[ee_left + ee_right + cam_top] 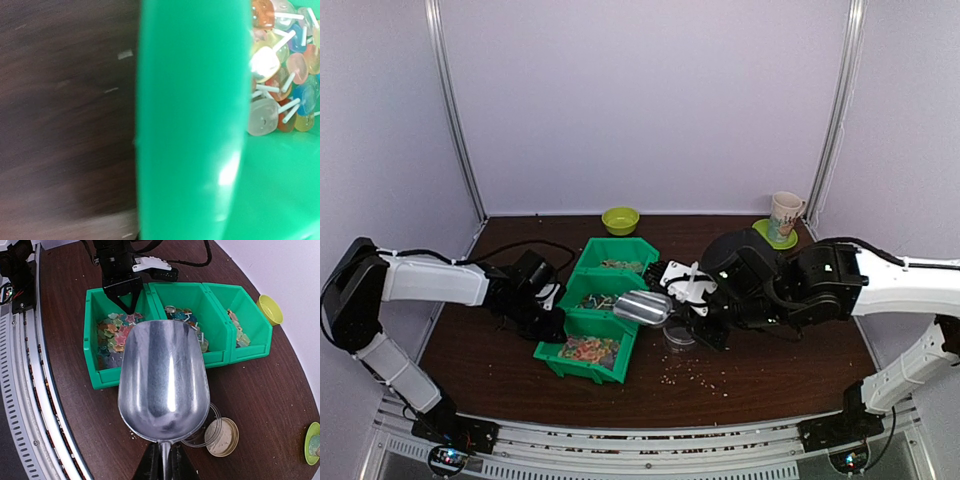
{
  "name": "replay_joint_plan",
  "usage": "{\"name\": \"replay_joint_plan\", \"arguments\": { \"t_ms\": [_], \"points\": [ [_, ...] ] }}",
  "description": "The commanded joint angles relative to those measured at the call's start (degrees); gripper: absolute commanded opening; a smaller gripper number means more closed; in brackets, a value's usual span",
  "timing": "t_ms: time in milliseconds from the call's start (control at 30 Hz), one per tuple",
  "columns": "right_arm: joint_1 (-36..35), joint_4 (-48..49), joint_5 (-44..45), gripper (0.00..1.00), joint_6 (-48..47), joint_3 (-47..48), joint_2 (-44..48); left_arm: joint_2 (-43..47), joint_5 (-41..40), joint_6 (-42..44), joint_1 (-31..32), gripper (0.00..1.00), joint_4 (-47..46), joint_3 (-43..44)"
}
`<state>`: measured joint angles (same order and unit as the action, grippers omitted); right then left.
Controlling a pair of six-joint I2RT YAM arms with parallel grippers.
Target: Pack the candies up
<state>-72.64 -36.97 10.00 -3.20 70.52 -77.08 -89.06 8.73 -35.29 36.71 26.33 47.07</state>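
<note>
Our right pincer (162, 462) is clamped on the handle of the metal scoop (162, 385). Our left pincer (126, 297) sits closed at the green bin (92, 340) rim.

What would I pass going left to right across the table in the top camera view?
Green bins, clear jar, mug on a green coaster. The metal scoop overlaps bins and jar, and the yellow bowl sits behind the bins, so both are skipped.
</note>
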Motion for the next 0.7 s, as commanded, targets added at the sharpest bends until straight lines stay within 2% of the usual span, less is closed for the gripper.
{"name": "replay_joint_plan", "arguments": {
  "t_ms": [0,133,267,333,467,600,667],
  "points": [
    [-0.9,-3.1,-1.9,0.00,-0.9,4.1,-1.5,1.5,12.8,-3.3,-1.1,0.00,-35.9,-5.7],
    [-1.2,-3.8,-2.6,0.00,-1.0,5.5,-2.2,-1.5,19.7,-6.2,-2.4,0.00,-50.7,-9.8],
    [-1.5,-5.4,-2.6,0.00,-0.9,7.5,-3.3,-5.2,21.6,-7.6,-2.4,0.00,-55.9,-9.9],
    [-1.8,-6.4,-2.2,0.00,-0.8,8.7,-3.8,-7.0,21.8,-8.4,-2.4,0.00,-55.3,-9.1],
    [-2.0,-9.0,-1.0,0.00,-0.8,10.8,-5.3,-9.0,20.7,-10.7,-2.4,0.00,-47.8,-6.4],
    [-2.3,-12.7,0.6,0.00,-1.3,13.8,-7.4,-7.4,20.7,-13.5,-2.4,0.00,-47.1,-7.3],
    [-2.4,-14.7,1.7,0.00,-1.9,15.5,-8.4,-5.8,20.2,-13.3,-2.5,0.00,-43.9,-7.1]
  ]
}}
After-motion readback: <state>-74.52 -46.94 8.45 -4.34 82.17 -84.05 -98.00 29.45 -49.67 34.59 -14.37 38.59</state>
